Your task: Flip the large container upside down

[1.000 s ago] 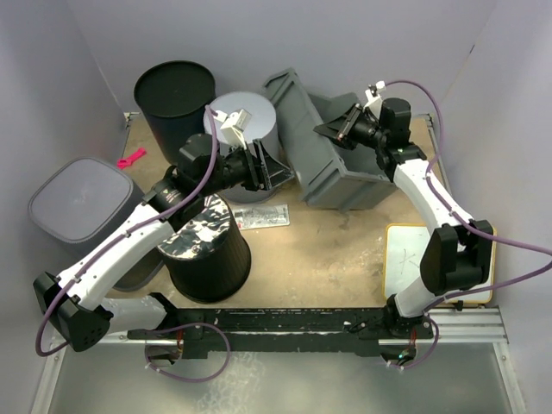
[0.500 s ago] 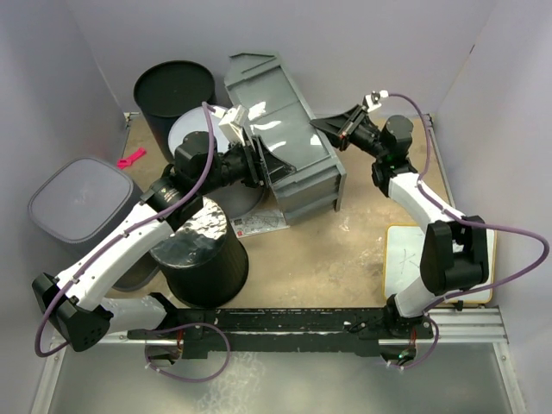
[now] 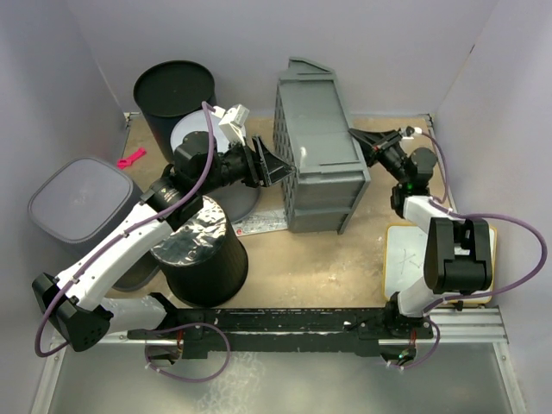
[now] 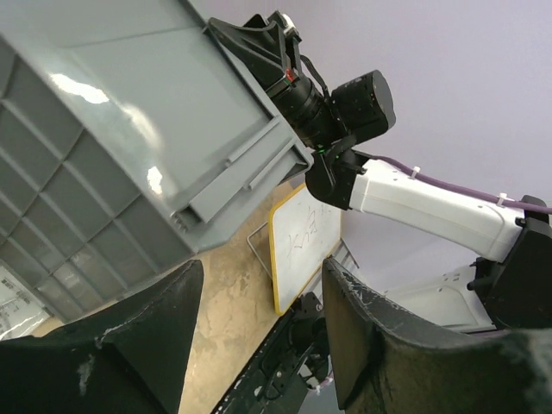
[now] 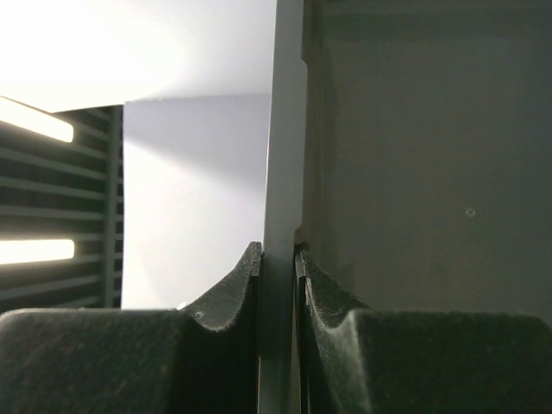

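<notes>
Large container [image 3: 319,159] sits tipped, centre-far, judged on its side. Right gripper [image 5: 278,253] is clenched on the thin wall at its right side. Left gripper [image 3: 278,164] is released, just left of the container. Recommended: firm pinch, slow rotation, left gripper bracing against slip.

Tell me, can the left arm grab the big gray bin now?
Probably yes. The left gripper is open right beside the bin, with nothing between them. The right gripper pinches its other side.
</notes>
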Motion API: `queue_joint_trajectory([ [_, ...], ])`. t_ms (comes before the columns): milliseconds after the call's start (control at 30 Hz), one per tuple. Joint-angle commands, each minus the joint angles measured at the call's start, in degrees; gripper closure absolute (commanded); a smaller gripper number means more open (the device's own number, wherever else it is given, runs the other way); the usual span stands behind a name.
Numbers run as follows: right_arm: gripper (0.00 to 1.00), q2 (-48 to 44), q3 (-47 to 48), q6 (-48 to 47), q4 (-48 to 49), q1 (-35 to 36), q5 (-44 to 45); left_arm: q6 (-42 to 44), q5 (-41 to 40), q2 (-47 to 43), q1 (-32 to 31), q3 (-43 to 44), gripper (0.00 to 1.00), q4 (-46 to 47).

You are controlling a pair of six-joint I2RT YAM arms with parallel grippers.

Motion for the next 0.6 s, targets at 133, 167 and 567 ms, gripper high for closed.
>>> queue_joint_trajectory([
  [133,1.0,2.8,-4.49,7.72,20.05,-9.69,-4.02,-0.2,1.12,-0.49,-0.24,0.83,0.46,3.49],
  [167,0.99,3.6,-4.87,8.18,21.06,-11.05,-5.24,-0.2,1.03,-0.51,-0.24,0.83,0.46,3.47],
  [567,0.7,16.07,-8.02,18.47,41.25,-21.39,-15.18,-0.53,1.82,0.73,-0.2,0.88,0.46,4.47],
])
